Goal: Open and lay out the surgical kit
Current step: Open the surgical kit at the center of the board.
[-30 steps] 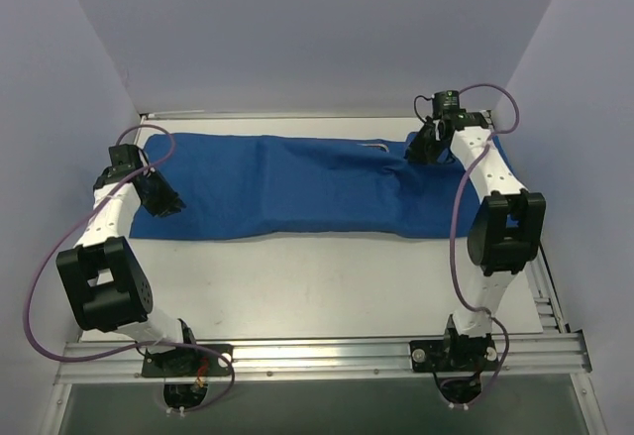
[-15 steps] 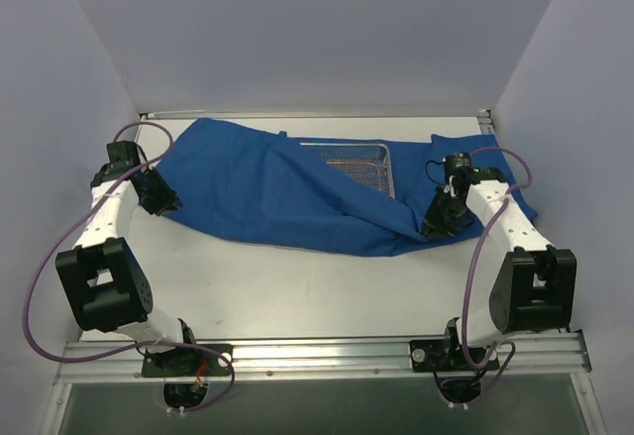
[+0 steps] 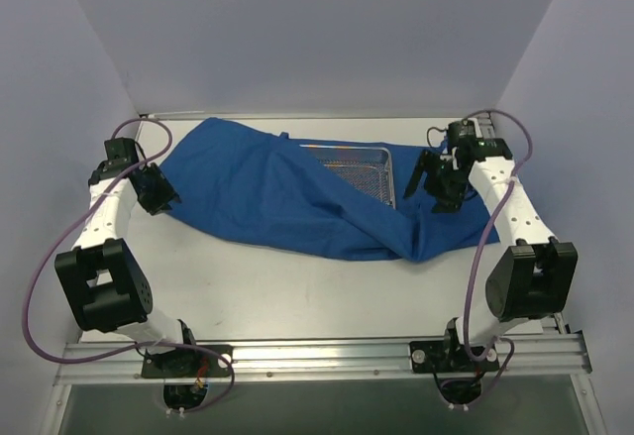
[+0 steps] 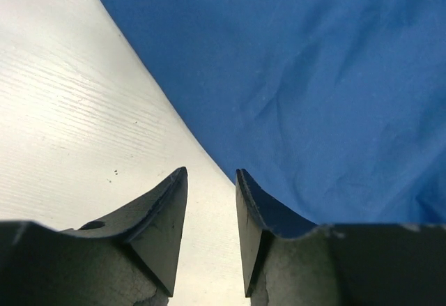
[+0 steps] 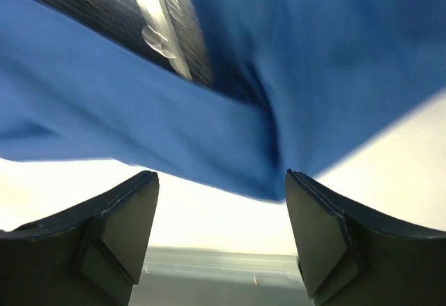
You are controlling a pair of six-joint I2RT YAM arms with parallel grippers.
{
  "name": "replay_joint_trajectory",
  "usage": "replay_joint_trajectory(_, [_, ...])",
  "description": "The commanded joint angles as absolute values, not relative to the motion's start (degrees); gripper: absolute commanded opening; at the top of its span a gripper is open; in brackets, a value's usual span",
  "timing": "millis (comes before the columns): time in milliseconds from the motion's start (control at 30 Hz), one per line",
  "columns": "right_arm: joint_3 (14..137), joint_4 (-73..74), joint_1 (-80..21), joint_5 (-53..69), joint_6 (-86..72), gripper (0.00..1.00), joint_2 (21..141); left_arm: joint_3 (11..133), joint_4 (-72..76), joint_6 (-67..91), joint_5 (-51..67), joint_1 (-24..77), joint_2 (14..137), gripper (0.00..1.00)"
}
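On the surface, the blue wrap is only partly folded off the wire-mesh tray, instruments unseen, left gripper jaws narrowly parted, right gripper jaws wide and empty.

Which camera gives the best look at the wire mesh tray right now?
Top external: the tray lies partly uncovered, with the blue cloth covering the rest. Right wrist catches only a blurred patch of mesh and rim; left wrist shows none of it.
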State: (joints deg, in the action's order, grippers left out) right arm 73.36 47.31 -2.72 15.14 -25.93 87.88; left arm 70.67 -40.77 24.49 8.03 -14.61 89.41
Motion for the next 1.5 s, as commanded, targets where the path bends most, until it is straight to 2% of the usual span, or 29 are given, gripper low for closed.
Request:
replay_joint_trajectory(0, [84.16,44.05,-3.60,15.63,-26.28,0.75,91.57,74.26,-40.61,23.38,9.40,-14.59,90.35,0.43])
replay_joint_trajectory(133, [94.00,34.22,-7.90,21.87,-26.98,0.75,102.00,74.97,-39.99,23.90,10.19,-14.15,90.26,0.44])
replay_joint_trajectory(333, [115.79,32.35,-19.14,26.71,-19.70,0.77,120.11,74.44,-39.90,23.64,11.42,-13.89,89.91,0.44])
replay_joint_trajectory(533, [119.35,23.31,-23.99,26.11,-16.44,0.91,126.29,71.81,-39.99,22.50,11.43,-13.80,87.45,0.47])
replay_joint_trajectory(833, [122.34,19.51,-24.43,23.47,-14.59,0.93,132.70,69.08,-41.57,22.41,12.31,-13.80,83.06,0.47])
replay_joint_trajectory(1167, [126.91,15.65,-26.10,25.49,-12.30,0.90,138.51,66.71,-42.71,21.62,12.04,-13.80,79.45,0.48])
replay_joint_trajectory(1467, [130.78,14.59,-27.24,27.77,-13.97,0.73,142.73,66.53,-43.33,20.74,10.81,-13.80,78.58,0.48])
